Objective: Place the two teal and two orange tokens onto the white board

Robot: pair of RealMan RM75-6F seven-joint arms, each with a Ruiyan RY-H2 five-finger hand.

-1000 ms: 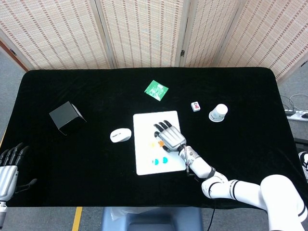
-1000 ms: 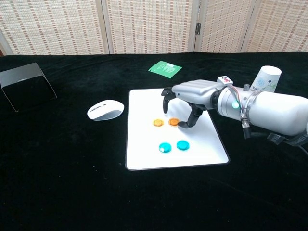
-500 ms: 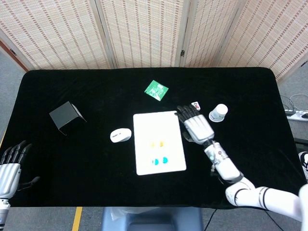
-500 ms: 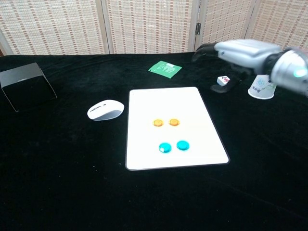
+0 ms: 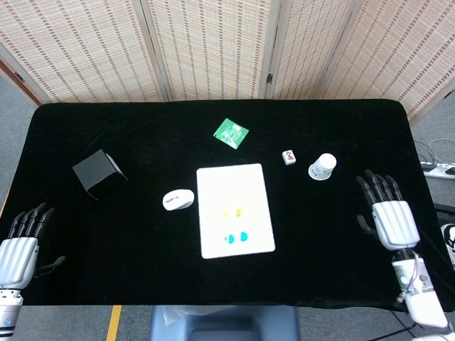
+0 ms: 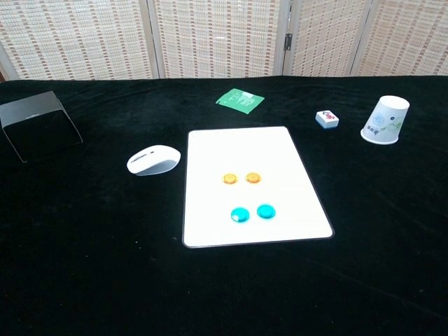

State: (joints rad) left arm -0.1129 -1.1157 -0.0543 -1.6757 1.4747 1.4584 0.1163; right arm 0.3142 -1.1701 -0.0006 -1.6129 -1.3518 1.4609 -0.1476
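Note:
Two orange tokens [image 6: 241,178] lie side by side on the white board [image 6: 280,150], with two teal tokens [image 6: 253,212] just below them. In the head view the same board [image 5: 234,181] carries the orange tokens [image 5: 232,212] and the teal tokens [image 5: 237,237]. My right hand [image 5: 388,214] hovers far right of the board, fingers spread, holding nothing. My left hand [image 5: 21,244] stays at the table's left front edge, fingers apart and empty. Neither hand shows in the chest view.
A white mouse [image 6: 153,159] lies left of the board, a black box [image 6: 38,127] further left. Behind the board are a green packet [image 6: 240,99], a small tile [image 6: 326,119] and an upturned paper cup [image 6: 386,120].
My right hand left the orange token on the board, rose past the tile and cup, and drew back to the far right. The left hand shifted slightly.

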